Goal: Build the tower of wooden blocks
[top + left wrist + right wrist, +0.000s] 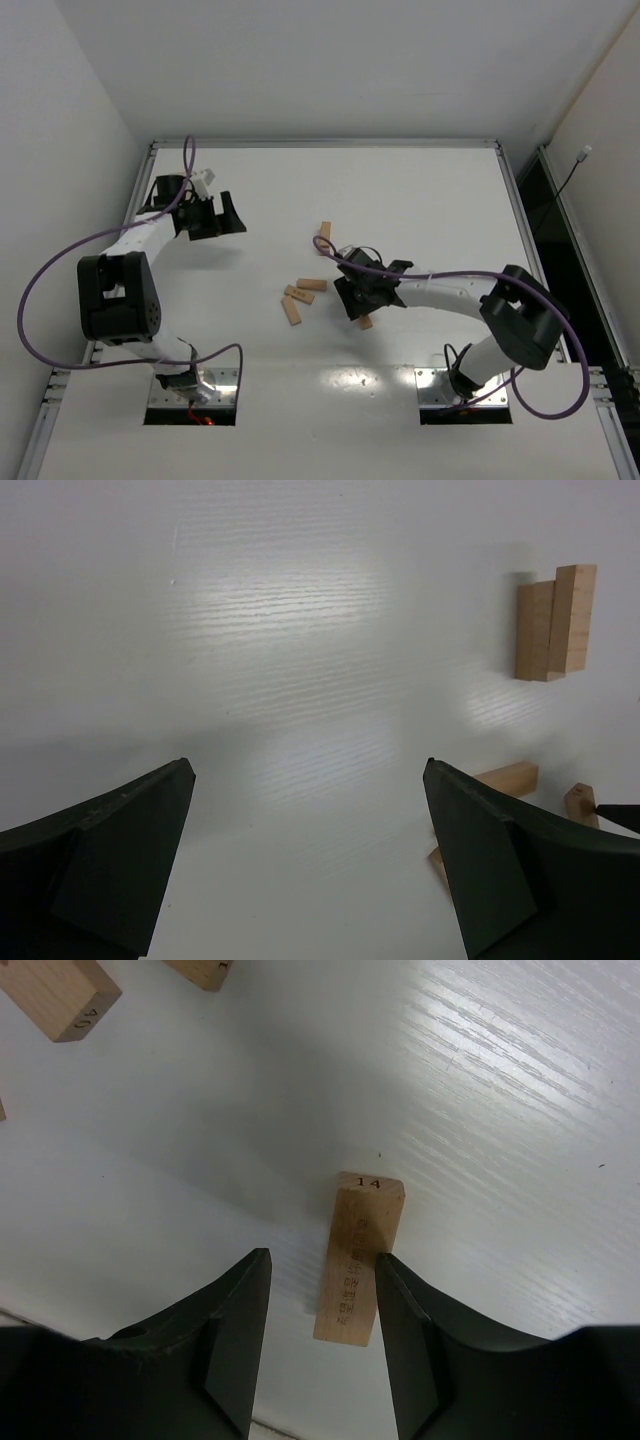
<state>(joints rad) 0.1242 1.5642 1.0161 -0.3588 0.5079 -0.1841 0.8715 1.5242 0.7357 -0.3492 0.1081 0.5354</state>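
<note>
Two light-tan wooden blocks are stacked; the others lie loose on the white table. My right gripper (pixel 357 305) (pixel 320 1260) is open and low over the table. A block marked 14 (pixel 358 1255) (pixel 365 321) lies flat between its jaws, close against the right finger (pixel 410 1330). Two blocks (pixel 325 236) (pixel 555 622) lie one on top of the other further back. Three more blocks (pixel 298 295) lie left of the right gripper. My left gripper (pixel 232 217) (pixel 308 770) is open and empty over bare table at the far left.
In the right wrist view, two loose blocks (pixel 60 995) (pixel 205 970) show at the top left. In the left wrist view, loose blocks (pixel 508 778) sit beyond the right finger. The table's raised metal edge (pixel 320 143) runs along the back and sides.
</note>
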